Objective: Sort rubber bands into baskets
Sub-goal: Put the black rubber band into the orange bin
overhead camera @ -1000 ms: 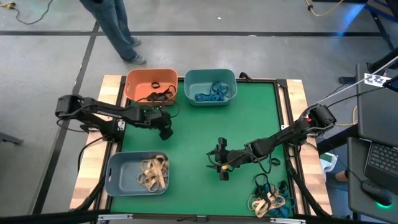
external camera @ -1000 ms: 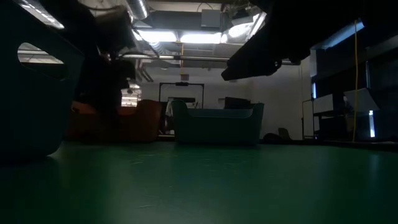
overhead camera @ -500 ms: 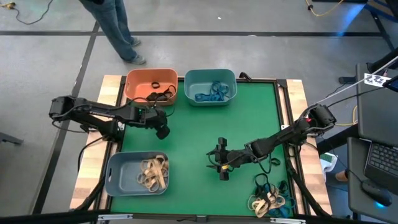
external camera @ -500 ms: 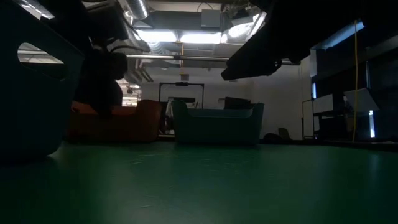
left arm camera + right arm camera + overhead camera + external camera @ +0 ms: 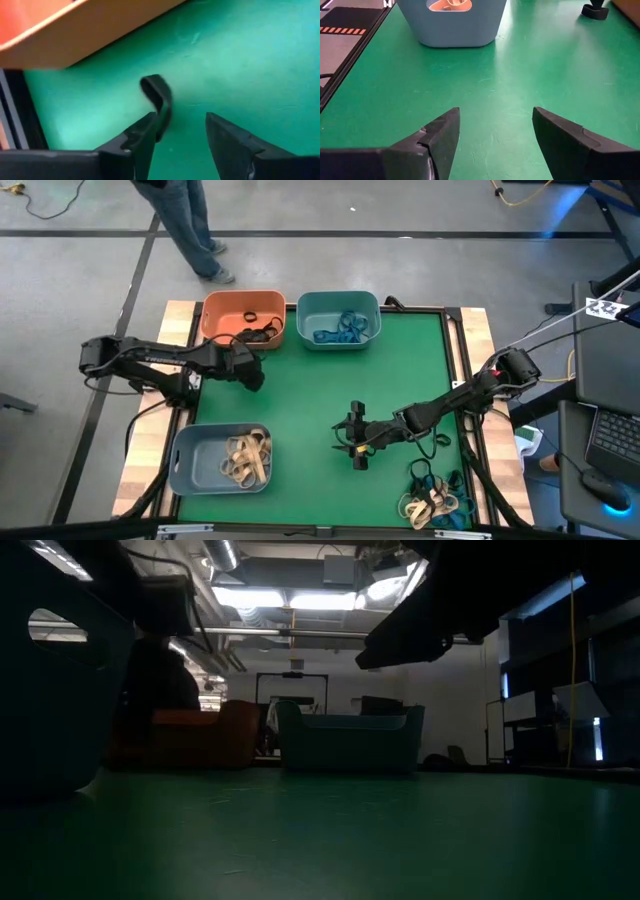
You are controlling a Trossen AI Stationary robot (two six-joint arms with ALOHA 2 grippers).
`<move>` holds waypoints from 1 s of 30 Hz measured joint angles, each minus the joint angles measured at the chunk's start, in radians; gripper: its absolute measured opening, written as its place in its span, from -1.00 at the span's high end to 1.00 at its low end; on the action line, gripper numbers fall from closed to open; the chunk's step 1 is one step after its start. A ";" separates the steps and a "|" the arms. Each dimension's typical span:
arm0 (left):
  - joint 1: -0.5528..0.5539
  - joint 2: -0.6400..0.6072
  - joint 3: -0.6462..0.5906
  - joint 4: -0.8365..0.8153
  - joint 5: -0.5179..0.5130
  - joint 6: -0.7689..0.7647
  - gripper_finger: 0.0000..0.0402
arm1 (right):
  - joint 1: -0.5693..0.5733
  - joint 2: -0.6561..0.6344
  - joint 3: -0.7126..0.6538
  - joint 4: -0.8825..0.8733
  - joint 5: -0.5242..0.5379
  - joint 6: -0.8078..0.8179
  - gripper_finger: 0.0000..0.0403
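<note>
The left wrist view gives away what the overhead one hides: a black rubber band (image 5: 157,102) lying beneath the fingers of the left gripper (image 5: 177,132), jaws spread apart, not pinching it, right by the outer wall of the orange basket (image 5: 75,30) on the green mat (image 5: 240,60). From above, that gripper (image 5: 250,372) sits at about 5 o'clock off the orange basket (image 5: 215,320), arm stretched nearly flat from the table's 9 o'clock edge. The right gripper (image 5: 357,442) hangs mid-table, arm reaching in low from 3 o'clock; its wrist view shows the dark wedge-shaped fingers wide open over bare mat, nothing between them, facing the grey-blue basket (image 5: 452,27) with tan bands inside. Overhead, the teal basket (image 5: 310,310) holds blue bands, the orange one a few black ones, and a mixed pile of loose bands (image 5: 432,495) lies near 5 o'clock. The baskets are smooth rounded plastic.
</note>
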 joint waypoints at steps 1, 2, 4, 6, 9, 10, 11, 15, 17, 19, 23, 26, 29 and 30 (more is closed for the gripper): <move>0.010 0.000 -0.009 0.006 0.000 -0.003 0.15 | 0.000 0.000 0.000 0.000 0.000 0.000 -0.24; 0.020 0.000 -0.021 0.019 -0.001 -0.003 0.15 | 0.000 0.000 0.000 -0.001 0.000 0.000 -0.24; 0.039 0.000 -0.043 0.051 -0.008 -0.006 0.14 | 0.000 0.000 0.000 -0.002 0.000 0.000 -0.24; 0.057 0.000 -0.073 0.111 -0.009 -0.012 0.14 | 0.000 0.000 0.000 -0.002 0.000 0.000 -0.24; 0.081 0.000 -0.125 0.210 -0.010 0.006 0.14 | 0.000 0.000 0.000 -0.006 0.000 0.001 -0.24; 0.089 0.000 -0.142 0.229 -0.011 0.014 0.14 | 0.000 0.000 0.000 -0.010 0.000 0.001 -0.24; 0.098 0.000 -0.159 0.245 -0.012 0.021 0.14 | 0.000 0.000 0.000 -0.014 0.000 0.001 -0.24; 0.128 -0.002 -0.199 0.282 -0.015 0.028 0.18 | 0.000 0.000 0.000 -0.022 0.000 0.001 -0.24; 0.130 -0.003 -0.216 0.300 -0.021 0.050 0.24 | 0.000 0.000 0.000 -0.022 0.000 0.001 -0.24; 0.130 -0.005 -0.231 0.334 -0.027 0.081 0.33 | 0.000 0.000 0.000 -0.021 0.000 0.001 -0.24; 0.128 -0.002 -0.240 0.382 -0.041 0.133 0.60 | 0.000 0.000 0.000 -0.019 0.000 0.001 -0.24; 0.128 0.000 -0.241 0.403 -0.051 0.193 0.87 | 0.000 0.000 0.000 -0.018 0.000 0.001 -0.24; 0.127 -0.001 -0.242 0.412 -0.056 0.240 0.95 | 0.000 0.000 0.000 -0.018 0.000 0.001 -0.24; 0.123 -0.001 -0.238 0.410 -0.056 0.242 0.94 | 0.000 0.000 0.000 -0.018 0.000 0.001 -0.24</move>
